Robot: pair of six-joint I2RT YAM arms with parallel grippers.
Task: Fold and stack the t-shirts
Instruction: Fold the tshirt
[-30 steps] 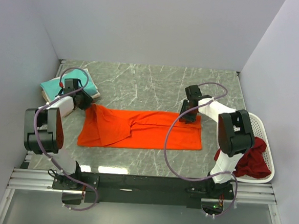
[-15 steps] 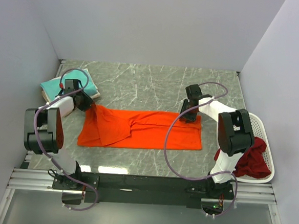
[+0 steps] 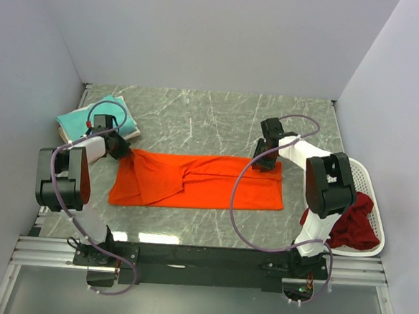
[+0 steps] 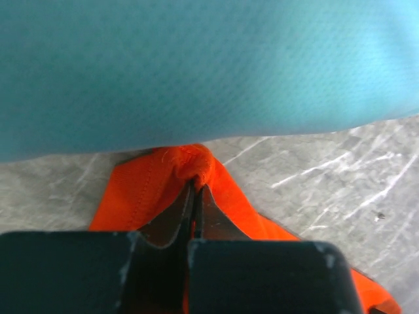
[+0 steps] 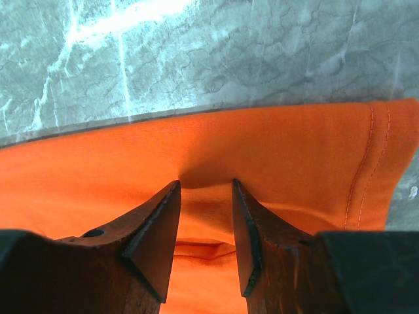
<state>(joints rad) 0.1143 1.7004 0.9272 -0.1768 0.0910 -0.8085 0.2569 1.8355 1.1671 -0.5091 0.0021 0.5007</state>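
The bright orange t-shirt [image 3: 208, 182] lies in a long folded band across the middle of the table. My left gripper [image 3: 123, 151] is shut on its far left corner [image 4: 141, 190], right beside the folded teal t-shirt [image 3: 79, 121], which fills the top of the left wrist view [image 4: 196, 65]. A cream t-shirt [image 3: 133, 131] peeks out under the teal one. My right gripper [image 3: 265, 163] is open, its tips pressed down on the orange shirt's far right edge [image 5: 275, 144] with a small ridge of fabric between them. A dark red t-shirt [image 3: 352, 224] lies in the basket.
A white perforated basket [image 3: 376, 197] stands at the right edge of the table beside the right arm. The grey marble tabletop [image 3: 212, 118] is walled in at the back and on both sides.
The left wrist has shifted slightly toward the orange shirt and closed on its corner. The right arm and the shirt have hardly moved.
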